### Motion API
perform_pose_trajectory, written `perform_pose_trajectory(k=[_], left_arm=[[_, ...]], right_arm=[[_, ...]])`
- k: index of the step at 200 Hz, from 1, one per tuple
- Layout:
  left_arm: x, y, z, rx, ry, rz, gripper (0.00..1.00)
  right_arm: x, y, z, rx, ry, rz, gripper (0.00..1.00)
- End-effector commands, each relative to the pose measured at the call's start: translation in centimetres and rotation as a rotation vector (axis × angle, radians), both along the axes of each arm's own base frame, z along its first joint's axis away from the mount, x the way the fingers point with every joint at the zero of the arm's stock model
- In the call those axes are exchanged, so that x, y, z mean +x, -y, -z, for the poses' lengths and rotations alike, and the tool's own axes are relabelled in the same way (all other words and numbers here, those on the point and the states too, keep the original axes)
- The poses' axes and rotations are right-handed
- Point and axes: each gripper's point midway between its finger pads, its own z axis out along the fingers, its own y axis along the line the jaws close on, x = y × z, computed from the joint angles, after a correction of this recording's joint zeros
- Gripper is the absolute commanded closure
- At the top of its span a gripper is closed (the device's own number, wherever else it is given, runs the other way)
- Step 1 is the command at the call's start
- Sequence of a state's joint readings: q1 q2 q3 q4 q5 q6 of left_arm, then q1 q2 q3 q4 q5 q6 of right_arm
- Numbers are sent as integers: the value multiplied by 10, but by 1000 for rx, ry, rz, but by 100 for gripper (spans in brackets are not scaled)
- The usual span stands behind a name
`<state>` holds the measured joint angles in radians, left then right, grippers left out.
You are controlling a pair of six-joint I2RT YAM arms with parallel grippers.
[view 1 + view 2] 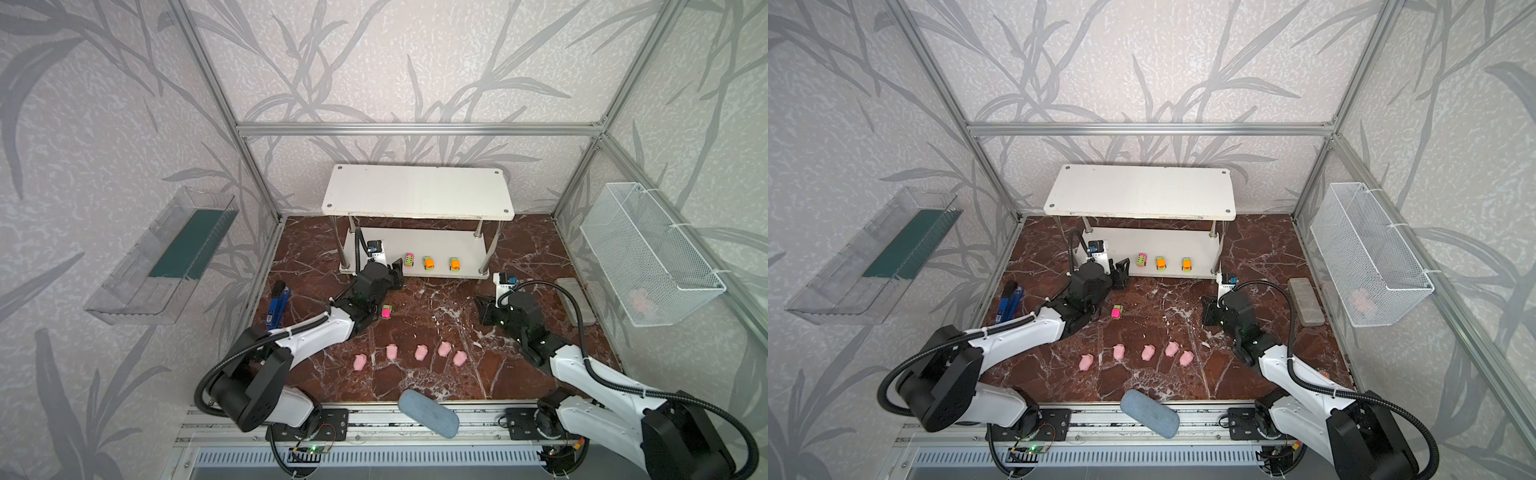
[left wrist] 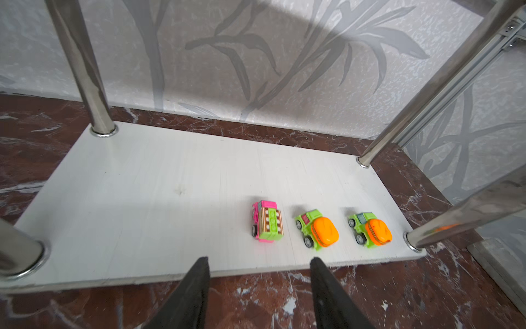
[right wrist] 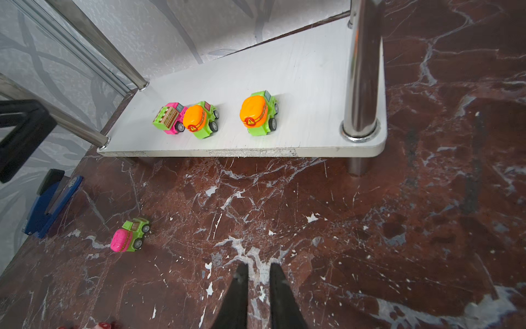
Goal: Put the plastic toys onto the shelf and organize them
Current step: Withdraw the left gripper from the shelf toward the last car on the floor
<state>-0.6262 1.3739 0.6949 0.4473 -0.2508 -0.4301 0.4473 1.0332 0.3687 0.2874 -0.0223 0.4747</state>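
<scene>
The left fingers (image 2: 196, 287) are standing open and empty just off the near edge of the lower board (image 2: 142, 199) of the shelf (image 1: 415, 191). They are pointing at the pink-and-green car (image 2: 267, 225), which is sitting upright there. To its right, the two orange-and-green cars (image 2: 317, 232) are lining the same near edge, all three apart from one another. The right fingers (image 3: 239, 290) are hovering over bare bench (image 1: 353, 386) near the shelf's right end, only a narrow slit apart and gripping nothing.

The step in hand is likely the car row. Three cars are sitting on the board, while the fourth car (image 1: 386, 311) is lying on the bench beside the left arm. The five pigs (image 1: 420, 352) are waiting in a loose row nearer the front. The next move probably calls for the left arm backing off the board, then dropping onto that car with its fingers spread across the narrow body.

Room is lying open on the board's left half, between the pink-and-green car and the near-left chrome post (image 2: 20, 250). The low top board is limiting any approach to a flat, frontal one. The blue stapler (image 1: 276, 303) is lying by the left wall, off that path.
</scene>
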Motion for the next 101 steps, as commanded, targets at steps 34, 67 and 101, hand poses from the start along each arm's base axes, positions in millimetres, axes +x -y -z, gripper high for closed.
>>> perform_pose_trajectory(k=[34,67,101], left_arm=[[-82,-29,32,68,-141,-11,45],[-117,-52,64,72,-256,-46,44],[-126,-48,87,33,-313,-43,42]], right_arm=[[-2,-2,-8,25,1,-13,83],[-5,-2,-9,26,-7,-18,82],[-6,-4,-6,35,-26,-26,78]])
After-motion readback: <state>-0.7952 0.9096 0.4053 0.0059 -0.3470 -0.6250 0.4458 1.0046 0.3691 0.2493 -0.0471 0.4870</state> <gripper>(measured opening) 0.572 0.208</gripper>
